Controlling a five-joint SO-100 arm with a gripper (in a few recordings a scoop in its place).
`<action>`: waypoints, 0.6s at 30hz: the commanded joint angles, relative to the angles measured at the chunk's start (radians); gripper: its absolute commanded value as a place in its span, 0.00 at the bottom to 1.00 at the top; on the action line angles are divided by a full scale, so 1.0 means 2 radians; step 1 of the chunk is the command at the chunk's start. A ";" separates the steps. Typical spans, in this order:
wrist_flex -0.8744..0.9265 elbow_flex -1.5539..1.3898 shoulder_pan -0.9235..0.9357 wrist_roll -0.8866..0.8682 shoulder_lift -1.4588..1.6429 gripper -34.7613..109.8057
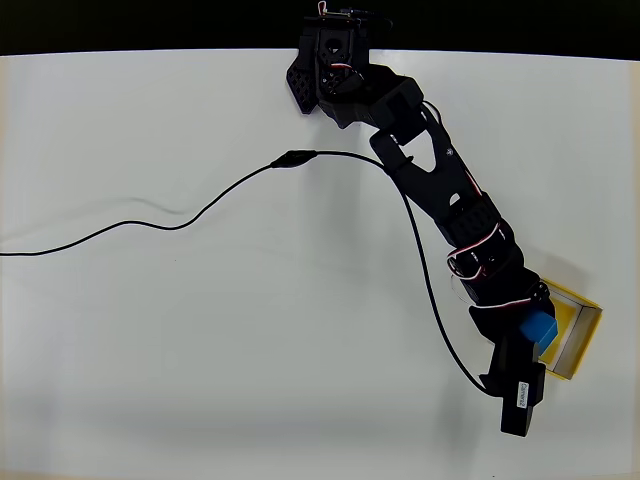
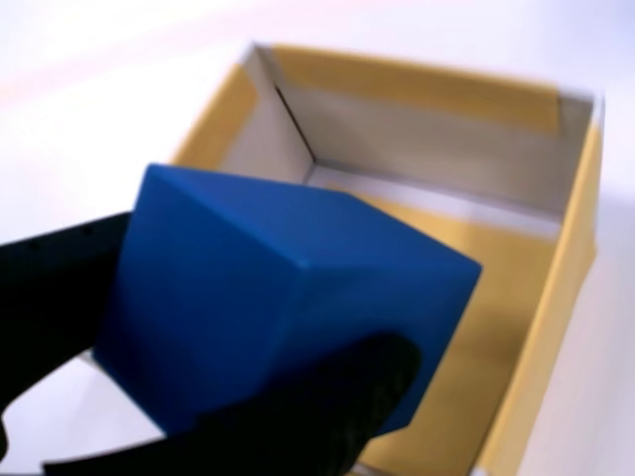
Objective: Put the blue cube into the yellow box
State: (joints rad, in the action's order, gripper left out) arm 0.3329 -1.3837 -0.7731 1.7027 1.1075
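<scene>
The blue cube (image 2: 268, 297) is clamped between my black fingers (image 2: 327, 416), tilted and filling the near part of the wrist view. My gripper (image 2: 213, 342) is shut on it. Behind and beneath the cube lies the yellow box (image 2: 496, 268), open-topped, with pale inner walls. From overhead, the blue cube (image 1: 538, 327) hangs over the left side of the yellow box (image 1: 578, 325) at the table's right edge, with my gripper (image 1: 530, 335) around it. The cube does not touch the box floor.
The black arm (image 1: 430, 170) reaches from its base (image 1: 335, 70) at the top centre down to the right. A black cable (image 1: 200, 210) snakes across the white table (image 1: 200, 350) from the left edge to the wrist. The table's right edge is close to the box.
</scene>
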 commanded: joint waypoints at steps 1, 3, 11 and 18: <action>-0.015 0.076 0.002 -0.015 0.028 0.38; -0.026 0.083 0.001 -0.035 0.018 0.39; -0.019 0.093 -0.008 -0.064 0.008 0.52; 0.010 0.091 -0.012 -0.054 0.058 0.51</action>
State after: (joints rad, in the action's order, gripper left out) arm 0.3237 -1.3208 -0.7839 1.5677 1.0523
